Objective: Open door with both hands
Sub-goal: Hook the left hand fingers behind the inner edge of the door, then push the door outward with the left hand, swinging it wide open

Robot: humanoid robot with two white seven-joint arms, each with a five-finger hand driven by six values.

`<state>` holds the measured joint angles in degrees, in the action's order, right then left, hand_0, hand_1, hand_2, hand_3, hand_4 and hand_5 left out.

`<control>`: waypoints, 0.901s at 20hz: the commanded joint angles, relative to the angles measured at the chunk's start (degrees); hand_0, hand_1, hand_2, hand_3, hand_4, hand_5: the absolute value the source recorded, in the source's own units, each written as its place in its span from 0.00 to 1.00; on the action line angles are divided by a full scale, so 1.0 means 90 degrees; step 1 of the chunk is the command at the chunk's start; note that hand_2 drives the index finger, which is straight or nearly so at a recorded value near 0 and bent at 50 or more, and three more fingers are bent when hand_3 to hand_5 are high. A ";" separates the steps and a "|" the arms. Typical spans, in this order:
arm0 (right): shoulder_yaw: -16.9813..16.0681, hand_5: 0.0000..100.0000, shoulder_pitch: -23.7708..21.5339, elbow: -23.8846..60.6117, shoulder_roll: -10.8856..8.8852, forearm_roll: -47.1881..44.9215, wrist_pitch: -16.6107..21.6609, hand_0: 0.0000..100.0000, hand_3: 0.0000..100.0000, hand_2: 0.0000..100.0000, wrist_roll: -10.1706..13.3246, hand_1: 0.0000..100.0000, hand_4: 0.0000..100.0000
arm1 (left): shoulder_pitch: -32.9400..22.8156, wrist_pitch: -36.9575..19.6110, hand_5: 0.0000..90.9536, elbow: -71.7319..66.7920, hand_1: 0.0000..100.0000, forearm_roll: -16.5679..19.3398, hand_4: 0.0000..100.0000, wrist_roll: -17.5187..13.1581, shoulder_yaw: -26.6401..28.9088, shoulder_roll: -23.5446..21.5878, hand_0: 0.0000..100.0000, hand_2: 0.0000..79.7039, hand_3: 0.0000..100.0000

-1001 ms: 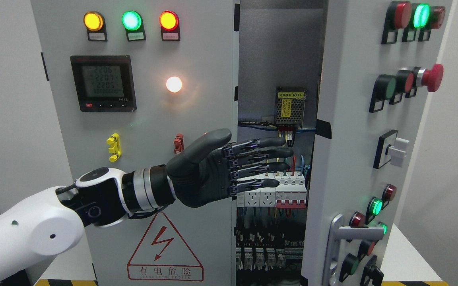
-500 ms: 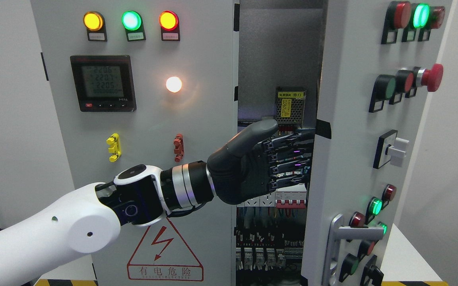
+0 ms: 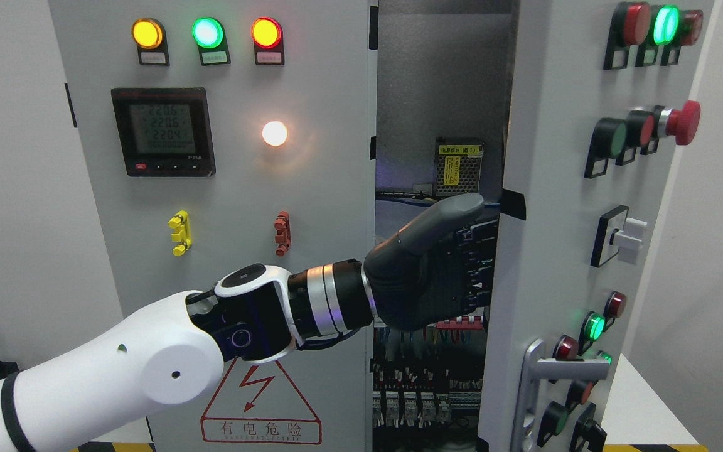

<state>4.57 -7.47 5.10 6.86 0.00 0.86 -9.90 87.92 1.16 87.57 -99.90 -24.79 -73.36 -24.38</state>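
The left hand [image 3: 427,276] has been advanced across the cabinet gap to the edge of the partly open right door [image 3: 543,207]; its fingers [image 3: 476,257] are hidden behind that edge, so the grip cannot be told.

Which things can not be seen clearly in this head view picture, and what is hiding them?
- Left hand: its fingers go behind the edge of the right door, so their grip is hidden.
- Right hand: outside the head view.
- Breakers behind the left hand: mostly covered by its palm.
- Labels under the indicator lamps: too small to read.
- Door handle: its lower end is cut off by the bottom edge.
- Lower wiring: dark, details unclear.
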 commanded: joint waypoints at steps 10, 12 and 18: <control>0.0000 0.00 0.0000 0.0000 0.0000 -0.0195 0.0002 0.12 0.00 0.00 -0.0013 0.39 0.00 | 0.0377 -0.0011 0.00 -0.0023 0.39 0.0016 0.00 0.0489 -0.0423 0.1195 0.12 0.00 0.00; 0.0000 0.00 0.0000 0.0000 0.0000 -0.0195 0.0002 0.12 0.00 0.00 -0.0013 0.39 0.00 | 0.0436 -0.0011 0.00 -0.0032 0.39 0.0006 0.00 0.0547 -0.0433 0.1341 0.12 0.00 0.00; 0.0000 0.00 0.0000 0.0000 0.0000 -0.0195 0.0002 0.12 0.00 0.00 -0.0013 0.39 0.00 | 0.0553 -0.0011 0.00 -0.0071 0.39 0.0025 0.00 0.0957 -0.0452 0.1790 0.12 0.00 0.00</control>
<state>4.57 -7.47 5.10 6.86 0.00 0.86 -9.90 91.69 1.00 87.27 -99.72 -17.54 -76.09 -14.98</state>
